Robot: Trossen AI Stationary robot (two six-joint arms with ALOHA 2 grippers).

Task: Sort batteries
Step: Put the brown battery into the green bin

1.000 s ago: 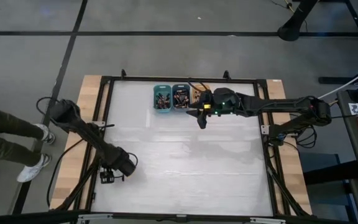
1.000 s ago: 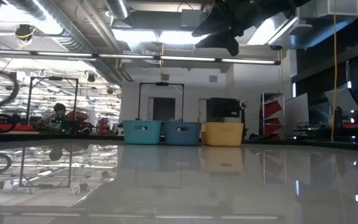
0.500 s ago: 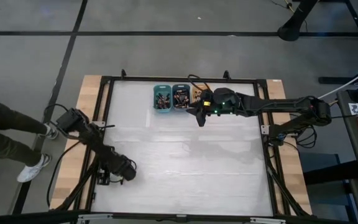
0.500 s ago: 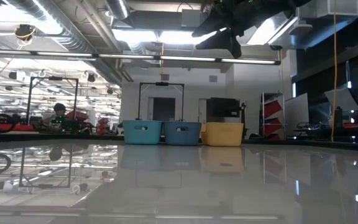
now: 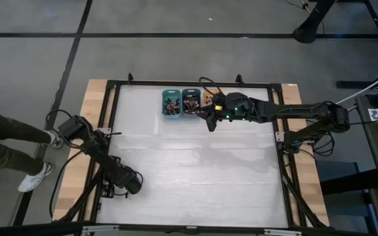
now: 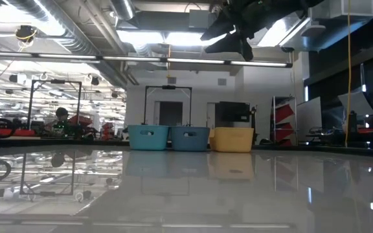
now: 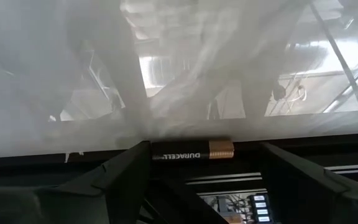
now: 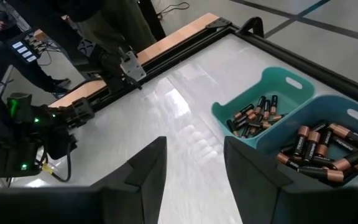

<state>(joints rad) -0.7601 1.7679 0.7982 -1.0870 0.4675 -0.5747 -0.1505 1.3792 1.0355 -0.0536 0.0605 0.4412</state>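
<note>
In the left wrist view a black and copper battery lies on its side at the table's edge. My left gripper is open, with a finger on either side of it. In the high view this gripper hangs over the table's near left edge. My right gripper is open and empty, raised above the table near the far edge, beside the bins. The teal bin holds small batteries and the blue bin holds larger ones. The arm mostly covers the orange bin from above. My left gripper has one fingertip right at the battery's black end, and I cannot tell whether they touch. The other finger stands clear of the copper end. The battery lies along the table's edge, in line between the two fingertips.
The three bins stand side by side at the table's far edge. A black frame rail runs round the white tabletop. A person's legs are at the left, beyond the table. The middle of the table is bare.
My left arm has drawn back, and its gripper has moved a little toward the table's near left edge. My right gripper has shifted slightly toward the bins at the far edge.
</note>
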